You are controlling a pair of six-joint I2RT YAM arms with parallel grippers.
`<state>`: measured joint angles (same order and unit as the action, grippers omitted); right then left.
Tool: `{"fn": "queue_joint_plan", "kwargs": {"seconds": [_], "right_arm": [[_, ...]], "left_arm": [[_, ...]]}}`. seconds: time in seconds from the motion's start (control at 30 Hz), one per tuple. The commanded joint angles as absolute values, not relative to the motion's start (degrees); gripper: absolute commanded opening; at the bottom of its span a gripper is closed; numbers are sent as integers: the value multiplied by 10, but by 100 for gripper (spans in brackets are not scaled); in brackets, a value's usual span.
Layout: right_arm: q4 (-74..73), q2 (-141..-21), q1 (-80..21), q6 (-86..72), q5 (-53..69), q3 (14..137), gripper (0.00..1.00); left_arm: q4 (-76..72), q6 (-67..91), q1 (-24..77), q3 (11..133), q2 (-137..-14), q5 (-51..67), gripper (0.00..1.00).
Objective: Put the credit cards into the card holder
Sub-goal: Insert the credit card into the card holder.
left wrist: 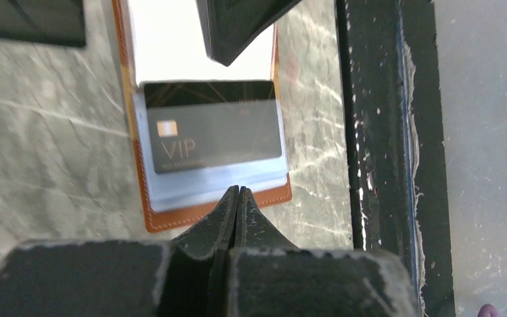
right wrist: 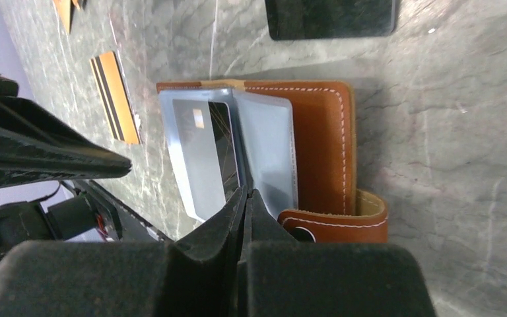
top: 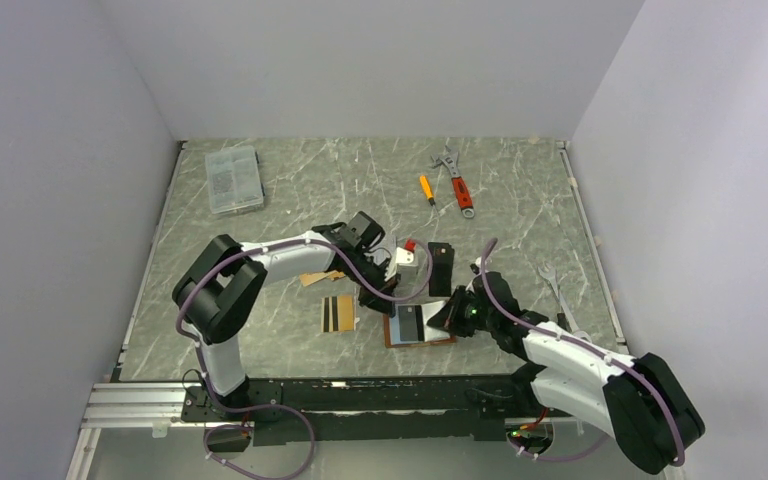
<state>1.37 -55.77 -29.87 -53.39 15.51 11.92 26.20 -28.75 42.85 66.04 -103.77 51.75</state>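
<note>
The card holder point(top: 438, 338) lies open near the table's front; its tan leather point(right wrist: 320, 142) and snap tab point(right wrist: 343, 224) show in the right wrist view. A dark grey VIP card point(left wrist: 214, 135) sits in a clear sleeve point(right wrist: 195, 155) that stands raised off the leather. My right gripper point(right wrist: 246, 193) is shut at the sleeves' edge and seems to pinch one. My left gripper point(left wrist: 237, 190) is shut and empty, its tips at the holder's edge point(left wrist: 191, 214) by the card's sleeve. A gold card with black stripes point(top: 338, 313) and an orange card point(top: 315, 278) lie left of the holder.
A black flat case point(top: 441, 268) and a silver card under a red-topped item point(top: 406, 256) lie behind the holder. A clear parts box point(top: 233, 179) is at the back left. A red-handled wrench point(top: 457, 182), a small screwdriver point(top: 426, 188) and a spanner point(top: 557, 290) lie to the right.
</note>
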Motion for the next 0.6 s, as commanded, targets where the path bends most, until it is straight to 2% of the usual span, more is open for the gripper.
{"fn": "queue_joint_plan", "kwargs": {"seconds": [0.0, 0.33, 0.57], "right_arm": [[53, -568, -317, -528, 163, 138, 0], [51, -614, -336, -525, 140, 149, 0], [22, -605, -351, -525, 112, 157, 0]], "left_arm": [[249, -297, 434, 634, -1038, 482, 0], [226, -293, 433, 604, -1028, 464, 0], [227, -298, 433, 590, -1016, 456, 0]]}}
